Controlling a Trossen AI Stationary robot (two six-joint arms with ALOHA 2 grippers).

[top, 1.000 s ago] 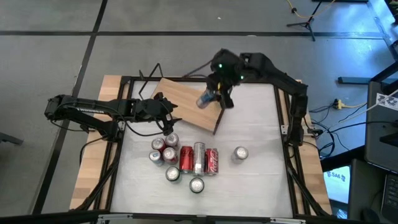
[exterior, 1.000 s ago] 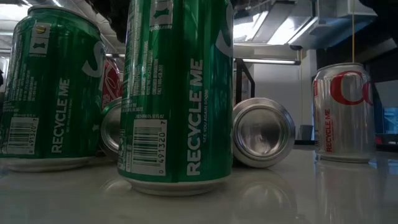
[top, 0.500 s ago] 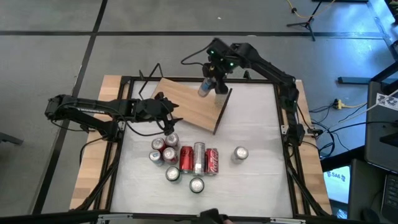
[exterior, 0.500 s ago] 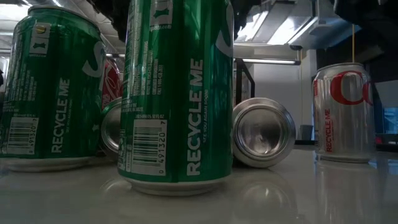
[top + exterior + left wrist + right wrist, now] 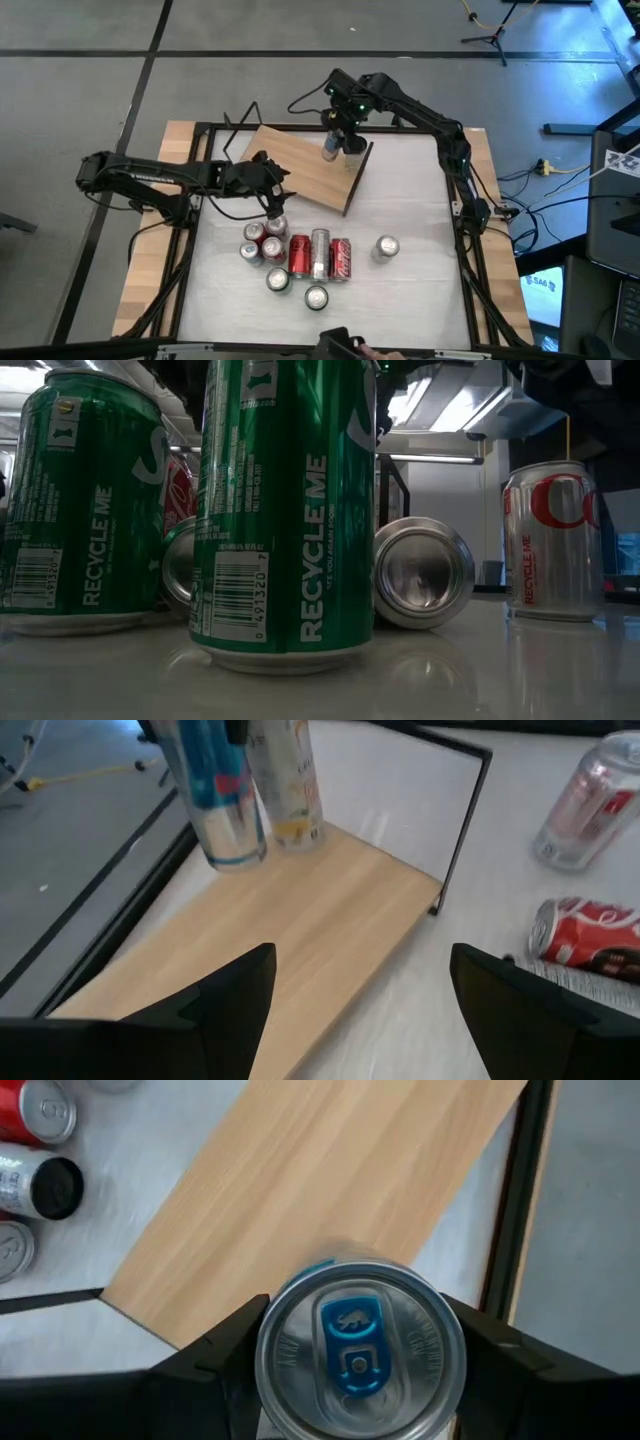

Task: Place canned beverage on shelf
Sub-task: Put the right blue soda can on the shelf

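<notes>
The right tool is clamped on a blue-and-silver can, one dark finger on each side of it, and holds it upright over the far end of the shelf; in the right wrist view the can's silver lid with its blue tab fills the space between the fingers, with the light-brown board below it; in the left wrist view the same can hangs just beside a pale can with a yellow mark that seems to stand on the board, though whether the held can's base touches the wood is hard to judge; the shelf lies at an angle on the white worktop, its black wire support at the end nearer the right arm; the left tool waits with its fingers apart and empty, high at the near edge of the shelf, above the group of cans; that group stands and lies near the middle of the worktop, with red cans on their sides, and one silver can stands apart to the right; in the low view two green cans stand close to the camera.
</notes>
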